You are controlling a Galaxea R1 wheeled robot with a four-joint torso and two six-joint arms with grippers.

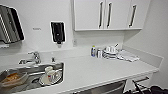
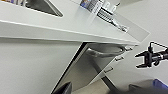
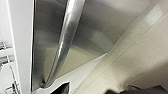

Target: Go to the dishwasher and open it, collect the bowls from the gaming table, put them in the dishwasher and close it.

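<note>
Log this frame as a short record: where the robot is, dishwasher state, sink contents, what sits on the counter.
location: kitchen counter, facing the wall
dishwasher: steel front under the counter, bar handle close to the right wrist camera; door looks shut
sink: sink holds cups on a plate
counter items: bottle and stacked dishes at the back
right pincer: seen from the left wrist, fingers apart

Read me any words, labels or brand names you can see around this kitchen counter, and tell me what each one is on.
No text can be read.
Small grey mark on the wall: too blurred to read.
Label on the bottle by the dishes: colours show, no legible words.
Black wall dispenser: no readable brand.
Dishwasher front and bar handle: no lettering visible.
</note>
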